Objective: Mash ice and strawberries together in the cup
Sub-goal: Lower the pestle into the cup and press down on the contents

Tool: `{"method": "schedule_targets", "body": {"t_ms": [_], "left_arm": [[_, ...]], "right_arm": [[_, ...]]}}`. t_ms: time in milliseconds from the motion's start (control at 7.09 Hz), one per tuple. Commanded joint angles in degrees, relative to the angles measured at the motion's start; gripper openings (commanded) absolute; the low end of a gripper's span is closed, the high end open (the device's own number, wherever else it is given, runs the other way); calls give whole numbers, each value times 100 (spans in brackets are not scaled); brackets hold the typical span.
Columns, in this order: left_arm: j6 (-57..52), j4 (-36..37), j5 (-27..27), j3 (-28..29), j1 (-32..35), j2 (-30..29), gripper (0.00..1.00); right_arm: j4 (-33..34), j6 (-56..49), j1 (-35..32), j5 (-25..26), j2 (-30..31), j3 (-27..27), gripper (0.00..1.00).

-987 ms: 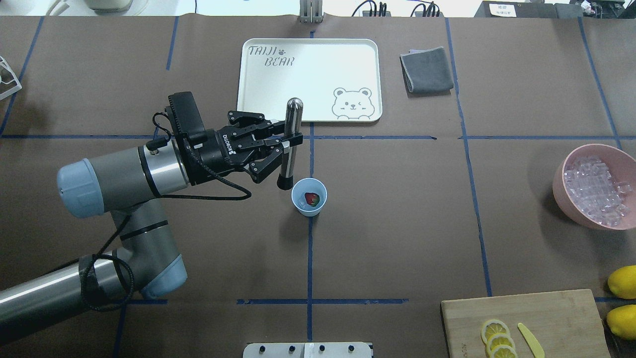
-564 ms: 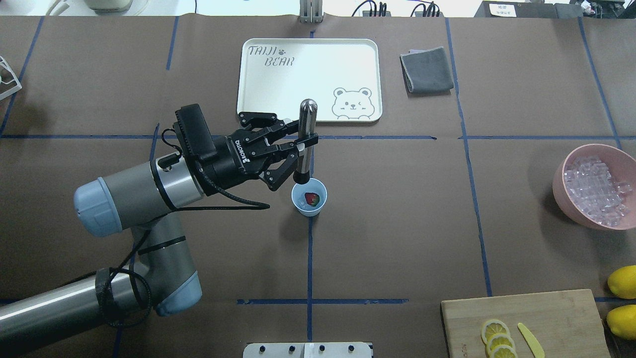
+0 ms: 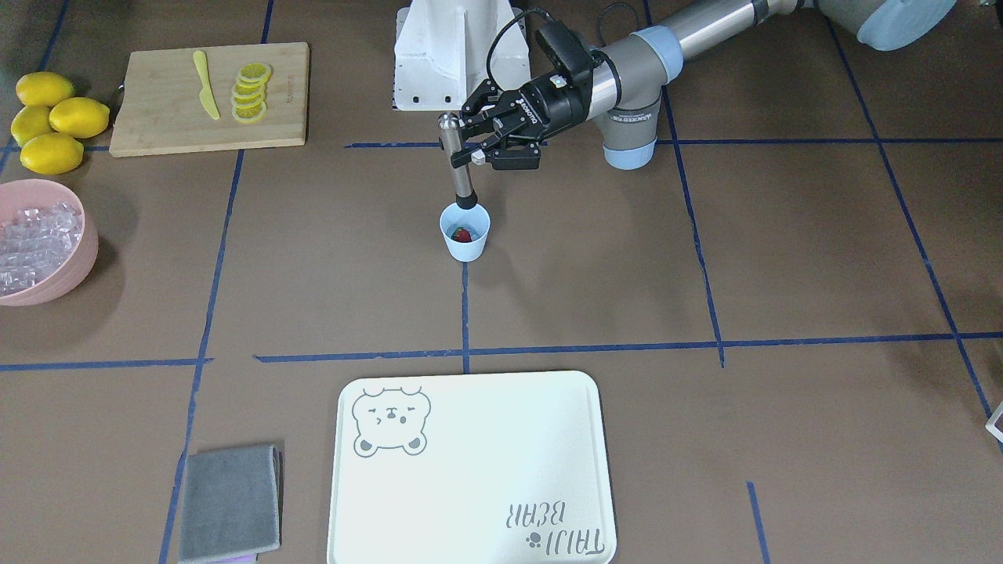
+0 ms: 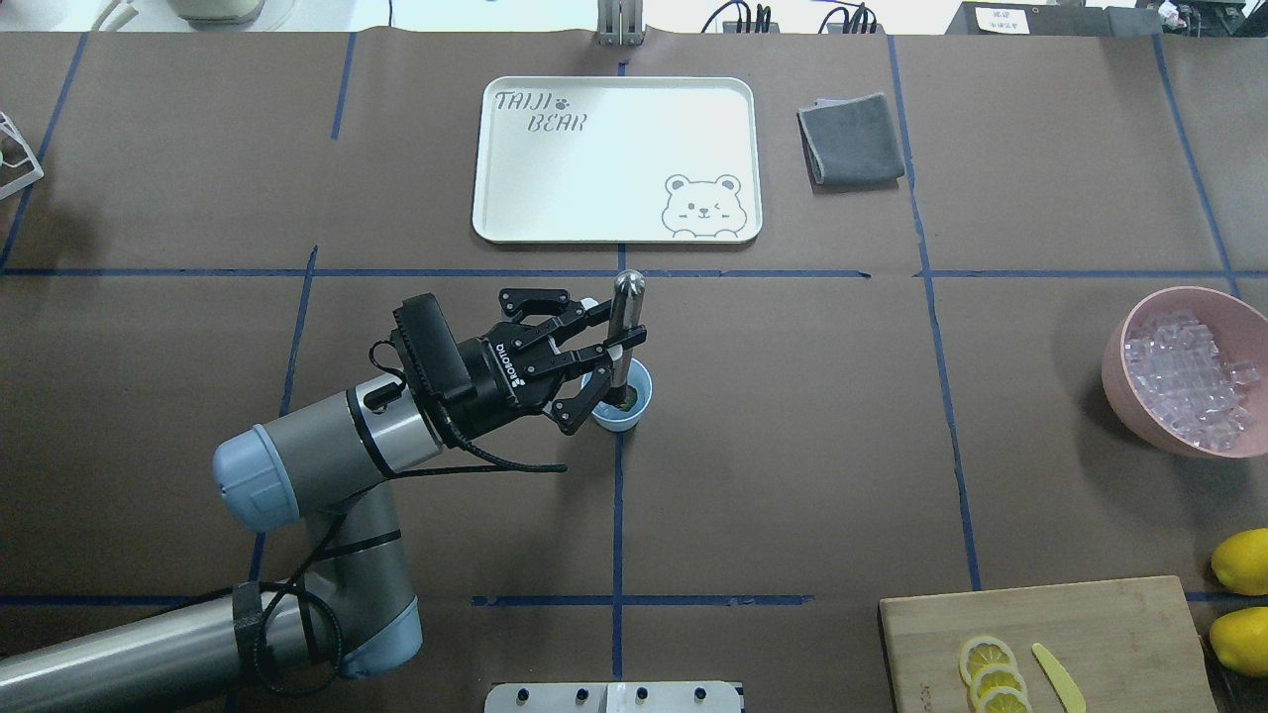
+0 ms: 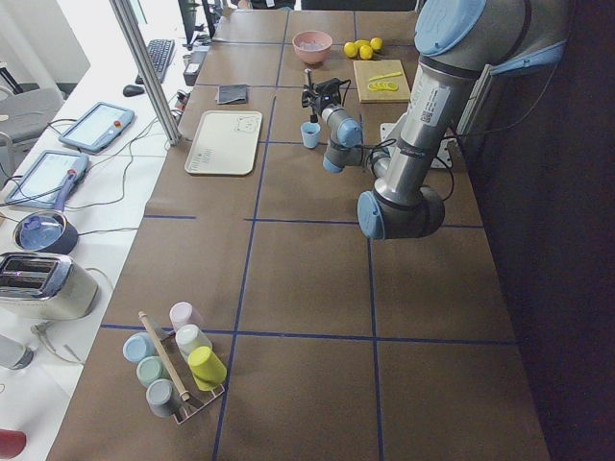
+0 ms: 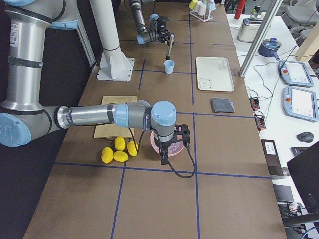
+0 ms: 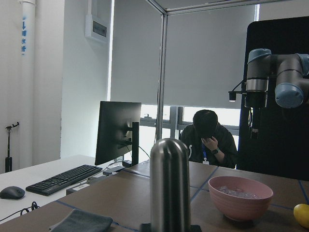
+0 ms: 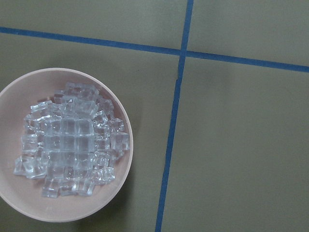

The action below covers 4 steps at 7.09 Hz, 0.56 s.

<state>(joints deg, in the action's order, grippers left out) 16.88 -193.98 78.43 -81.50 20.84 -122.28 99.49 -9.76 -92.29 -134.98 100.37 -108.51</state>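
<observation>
The pale blue cup stands at the table's middle; it also shows in the front view. The red strawberry lies inside it. I cannot make out ice in the cup. My left gripper is shut on a steel muddler, held upright with its lower end just above the cup's mouth, over the strawberry. The muddler's round top shows in the left wrist view. My right gripper hangs over the pink bowl; it is open. The ice fills that bowl.
The pink bowl sits at the right edge. A white bear tray and a grey cloth lie at the far side. A cutting board with lemon slices and a yellow knife is near right, beside whole lemons.
My left gripper has moved right and toward the near side and lowered the muddler, whose end has gone from beside the cup to just above its mouth. The strawberry is now mostly covered from above.
</observation>
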Motion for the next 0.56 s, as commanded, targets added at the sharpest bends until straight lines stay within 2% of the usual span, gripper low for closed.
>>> {"method": "schedule_targets", "body": {"t_ms": [0, 423], "left_arm": [[-27, -87, -118, 466, -27, -277, 1], [-35, -114, -118, 600, -62, -270, 1]], "right_arm": [[0, 0, 0, 7, 0, 5, 99], [0, 0, 0, 7, 0, 14, 99]]}}
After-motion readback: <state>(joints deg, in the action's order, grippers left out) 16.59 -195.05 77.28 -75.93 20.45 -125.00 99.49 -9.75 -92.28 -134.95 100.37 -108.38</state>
